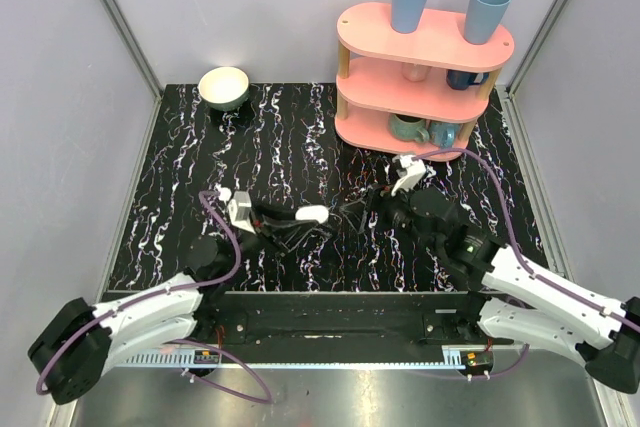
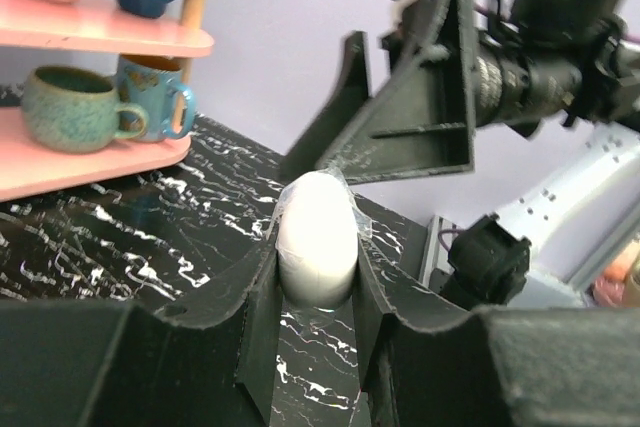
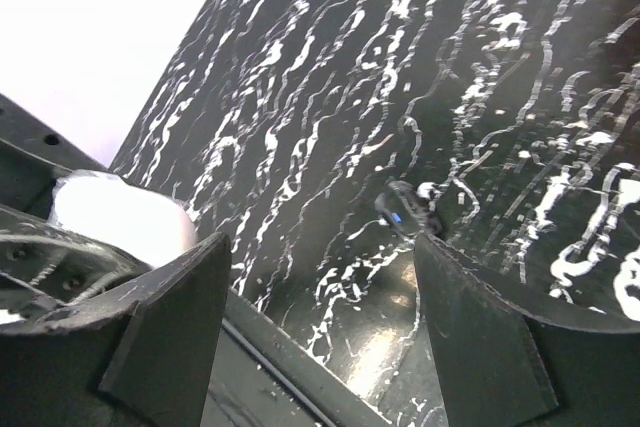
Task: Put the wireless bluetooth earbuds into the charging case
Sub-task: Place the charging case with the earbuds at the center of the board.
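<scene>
left gripper [image 2: 318, 247] clamped on white case [image 2: 316, 232], above table [image 1: 200, 147] | right gripper [image 3: 320, 239] spread wide, empty, near case | tiny shiny bit [image 3: 405, 215] on table ahead of it, unclear if earbud

The charging case [image 1: 312, 214] is a small, smooth white pill-shaped oval and looks closed. It is clamped sideways between the two fingers of the left claw [image 2: 317, 235], with its rounded end sticking out past the fingertips over the black marbled counter [image 1: 300, 137]. A tiny glossy thing, perhaps an earbud [image 3: 403, 213], lies on the counter nearby, too blurred to be sure.
</scene>
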`<state>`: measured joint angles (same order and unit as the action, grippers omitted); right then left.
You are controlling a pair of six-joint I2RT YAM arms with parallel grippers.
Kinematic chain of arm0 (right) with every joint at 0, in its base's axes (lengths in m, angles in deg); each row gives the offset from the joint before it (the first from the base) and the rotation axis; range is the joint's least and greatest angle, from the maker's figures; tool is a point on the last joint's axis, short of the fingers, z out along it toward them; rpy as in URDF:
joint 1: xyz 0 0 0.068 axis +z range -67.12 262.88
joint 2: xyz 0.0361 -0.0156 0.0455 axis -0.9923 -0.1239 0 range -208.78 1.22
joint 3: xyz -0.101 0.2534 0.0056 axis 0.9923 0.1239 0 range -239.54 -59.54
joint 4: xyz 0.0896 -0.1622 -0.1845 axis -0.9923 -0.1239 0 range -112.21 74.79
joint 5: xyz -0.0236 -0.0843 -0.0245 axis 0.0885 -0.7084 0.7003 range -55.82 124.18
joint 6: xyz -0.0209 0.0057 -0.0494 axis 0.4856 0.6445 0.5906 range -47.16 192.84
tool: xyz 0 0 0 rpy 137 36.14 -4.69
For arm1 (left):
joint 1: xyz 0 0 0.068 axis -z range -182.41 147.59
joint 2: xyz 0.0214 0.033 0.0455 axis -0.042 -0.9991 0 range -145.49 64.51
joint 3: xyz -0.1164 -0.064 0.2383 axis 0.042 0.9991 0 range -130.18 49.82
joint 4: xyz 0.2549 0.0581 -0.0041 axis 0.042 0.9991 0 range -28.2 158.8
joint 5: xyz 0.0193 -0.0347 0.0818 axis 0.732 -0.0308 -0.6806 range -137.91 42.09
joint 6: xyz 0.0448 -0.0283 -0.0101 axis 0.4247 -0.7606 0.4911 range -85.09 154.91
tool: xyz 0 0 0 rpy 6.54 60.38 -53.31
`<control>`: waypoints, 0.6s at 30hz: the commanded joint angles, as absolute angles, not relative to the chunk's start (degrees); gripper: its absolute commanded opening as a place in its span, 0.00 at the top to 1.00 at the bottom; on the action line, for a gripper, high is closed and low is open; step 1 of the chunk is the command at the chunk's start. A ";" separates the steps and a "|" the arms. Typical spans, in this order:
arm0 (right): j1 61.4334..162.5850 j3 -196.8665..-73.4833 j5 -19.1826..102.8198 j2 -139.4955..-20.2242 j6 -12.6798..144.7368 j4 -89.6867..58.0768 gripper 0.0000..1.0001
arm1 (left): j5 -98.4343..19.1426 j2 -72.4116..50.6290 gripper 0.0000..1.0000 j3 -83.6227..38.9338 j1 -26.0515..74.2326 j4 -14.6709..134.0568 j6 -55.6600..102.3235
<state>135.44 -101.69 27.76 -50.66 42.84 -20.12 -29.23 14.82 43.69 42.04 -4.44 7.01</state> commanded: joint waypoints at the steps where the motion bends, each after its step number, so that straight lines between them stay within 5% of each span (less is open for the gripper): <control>1: 135.70 -99.98 15.73 -45.99 40.06 -22.94 0.18 | -38.76 19.95 1.00 34.47 41.71 16.05 2.74; 9: 135.62 -98.30 14.75 -44.83 37.86 -23.65 0.17 | -50.79 22.94 1.00 34.88 40.93 27.24 0.39; 18: 135.62 -98.39 15.46 -46.68 36.37 -23.73 0.17 | -38.51 13.28 1.00 31.19 33.64 33.15 -6.56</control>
